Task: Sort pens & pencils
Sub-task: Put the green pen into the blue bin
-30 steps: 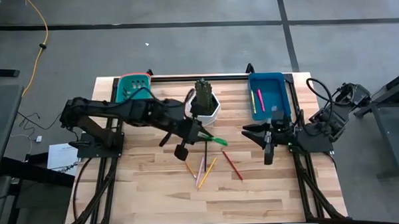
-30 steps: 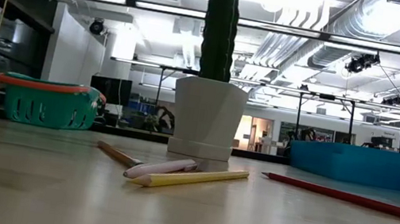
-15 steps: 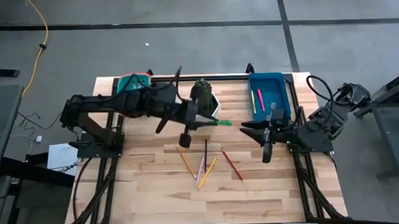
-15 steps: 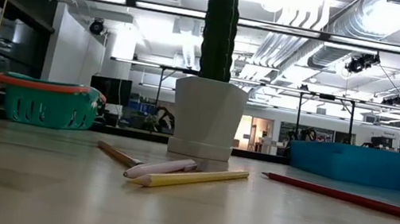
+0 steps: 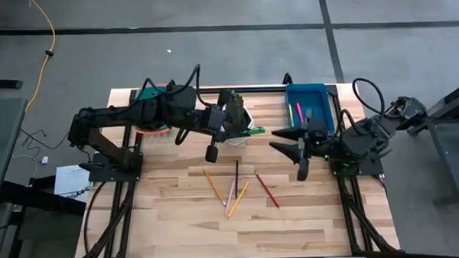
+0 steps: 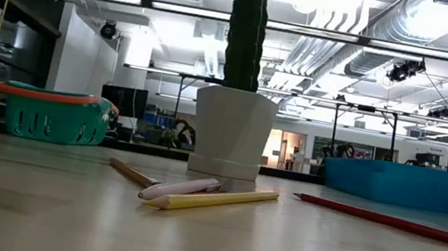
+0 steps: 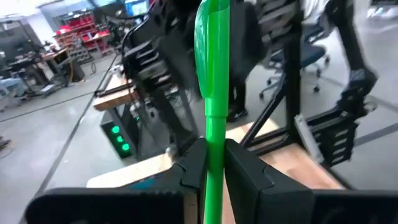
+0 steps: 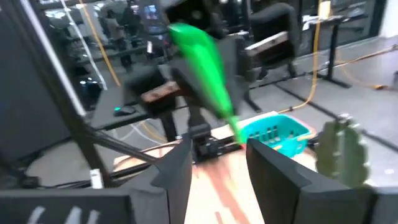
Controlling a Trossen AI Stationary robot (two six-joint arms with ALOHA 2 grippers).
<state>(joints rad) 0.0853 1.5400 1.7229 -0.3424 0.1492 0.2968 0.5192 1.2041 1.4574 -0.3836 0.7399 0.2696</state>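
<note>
The left claw (image 5: 243, 129) has carried the green pen (image 5: 254, 131) up and to the right since a second ago. Then it hung low over the loose sticks in the middle; now it is level with the cactus pot (image 5: 238, 119) and points at the right arm. Its fingers (image 7: 244, 168) are clamped on the pen, which stands up between them in the left wrist view. The right claw (image 5: 291, 144) has swung in to meet it, and its jaws have spread wider, with the pen tip reaching into the gap in the right wrist view. This reads as a handover: the pen looks bound for the blue tray (image 5: 321, 94) at the far right, where two pens (image 5: 296, 115) already lie.

Five sticks remain on the surface (image 5: 171, 223), near the middle: an orange pencil (image 5: 214, 186), a dark pencil (image 5: 236, 172), a pale pink pen (image 5: 231, 196), a yellow pencil (image 5: 239, 199) and a red pencil (image 5: 267, 190). The green basket (image 5: 145, 93) at the far left is mostly covered by the left arm, so what it holds cannot be seen.

The low view shows neither arm. The right wrist view is smeared by motion, so whether the right fingers already touch the pen is hard to say; probably not yet.
</note>
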